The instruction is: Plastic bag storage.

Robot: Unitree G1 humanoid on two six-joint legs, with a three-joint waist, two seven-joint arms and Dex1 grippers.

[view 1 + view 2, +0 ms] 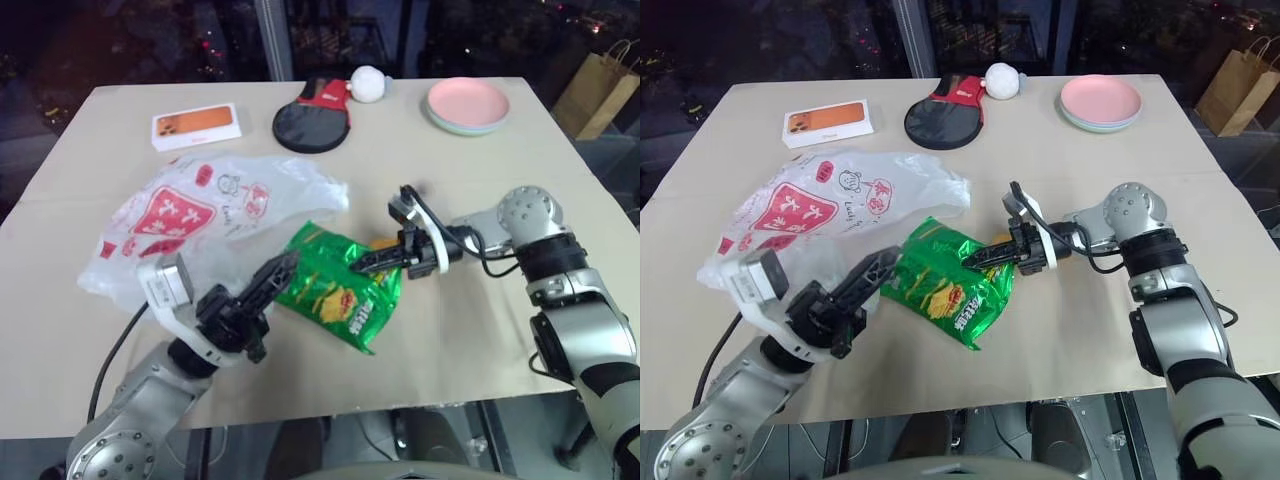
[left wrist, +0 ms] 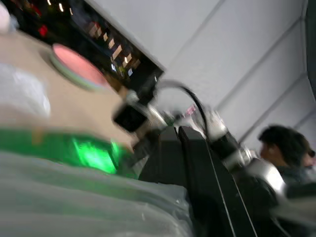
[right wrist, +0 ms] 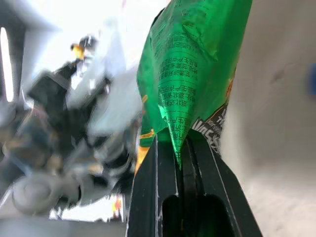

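Pinched shut on an edge of a green snack packet (image 1: 335, 285): the right gripper (image 1: 362, 262). Closed on nothing, near the plastic bag (image 1: 205, 215) spread across the table (image 1: 480, 300) left of the packet: the left gripper (image 1: 284, 265).
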